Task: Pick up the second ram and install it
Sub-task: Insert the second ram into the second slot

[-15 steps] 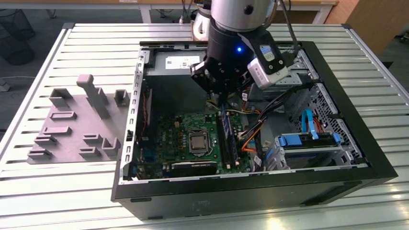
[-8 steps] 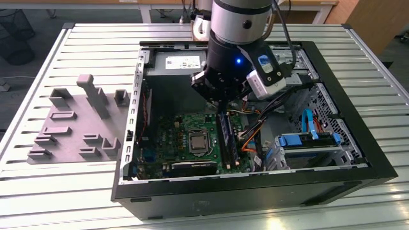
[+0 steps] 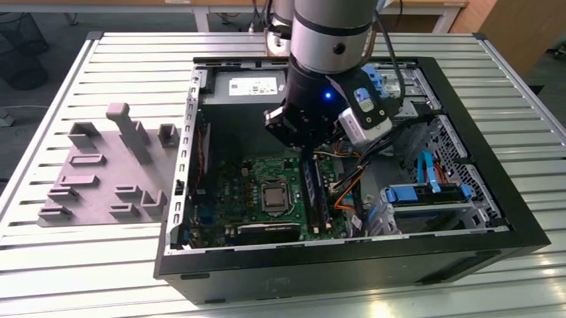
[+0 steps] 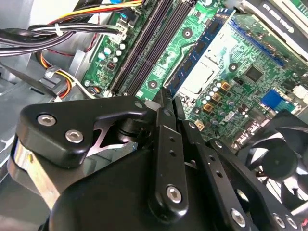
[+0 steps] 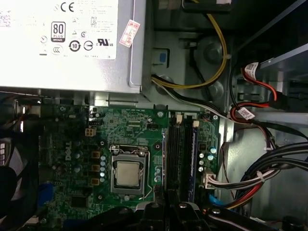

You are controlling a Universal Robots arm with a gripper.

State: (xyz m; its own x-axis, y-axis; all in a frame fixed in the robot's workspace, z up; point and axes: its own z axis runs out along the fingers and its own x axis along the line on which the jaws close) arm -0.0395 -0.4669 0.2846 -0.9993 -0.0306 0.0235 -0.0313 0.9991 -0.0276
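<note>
One arm is reaching into the open PC case on the counter, gripper hanging over the motherboard slots. Jaws are pressed together, pinching a ram stick. Another ram is sitting on edge in the slot bank beside the CPU socket, dark blue-green in the first wrist view. Grey fixture plate is lying outside the case, on the exterior view's left.

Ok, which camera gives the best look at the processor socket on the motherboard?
The first wrist view: the processor socket faces the camera squarely, with nothing in front of it. The exterior view shows the socket small, from above. The second wrist view catches the socket at a slant.
</note>
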